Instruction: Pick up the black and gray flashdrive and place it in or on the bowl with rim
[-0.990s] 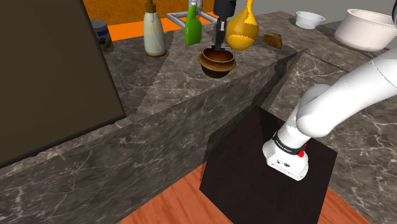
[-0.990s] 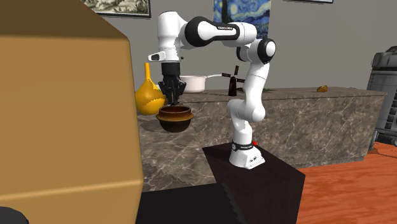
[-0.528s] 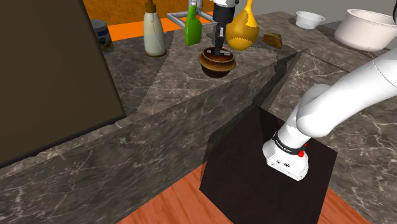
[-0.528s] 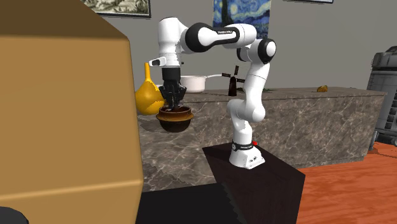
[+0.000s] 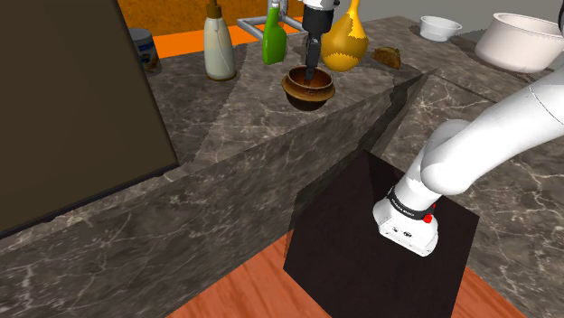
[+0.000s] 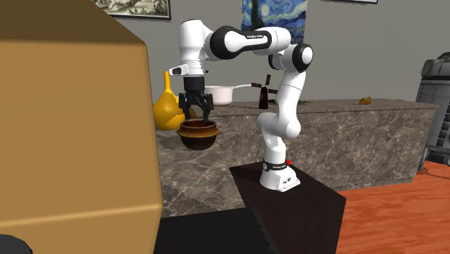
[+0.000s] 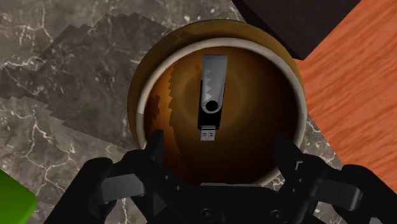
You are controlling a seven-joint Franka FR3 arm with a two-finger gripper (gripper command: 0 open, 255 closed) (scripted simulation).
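The black and grey flash drive (image 7: 211,95) lies loose on the inside bottom of the brown bowl, whose pale rim (image 7: 143,89) rings it. My gripper (image 7: 219,145) hangs right above the bowl, open, its fingers apart and touching nothing. In the shoulder view the gripper (image 5: 312,65) points straight down into the bowl (image 5: 308,90) on the marble counter. In the second exterior view the fingers (image 6: 189,112) are spread just over the bowl (image 6: 198,137).
A yellow gourd-shaped vase (image 5: 344,41) stands close behind the bowl, a green bottle (image 5: 274,41) and a cream bottle (image 5: 218,45) further toward the shoulder view's left. Two white bowls (image 5: 520,41) sit at the far right. A dark panel (image 5: 72,99) rises at the left.
The gripper came down to the bowl's mouth with the flash drive, then opened its fingers. The flash drive now lies in the bowl, free of the fingers.
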